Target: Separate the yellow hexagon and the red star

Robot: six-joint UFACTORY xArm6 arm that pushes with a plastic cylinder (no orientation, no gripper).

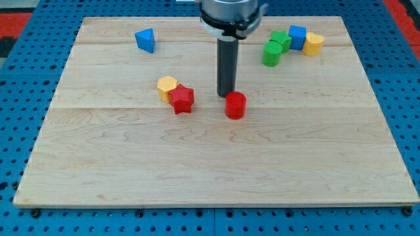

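Two blocks are sitting pressed together left of the middle of the tabletop (98, 157): the yellow hexagon (167, 86) and the red star (182, 99), touching. My tip (226, 95) is standing to their right, well apart from the star and just beside a red cylinder (235, 105). I have no jaws, only a rod. Pushing from this side could be shoving both blocks along together, or knocking the cylinder. A blue triangle (146, 40) is sitting far up left; two green blocks (275, 49), a blue cube (297, 37) and a yellow heart (313, 43) are bunching up right.
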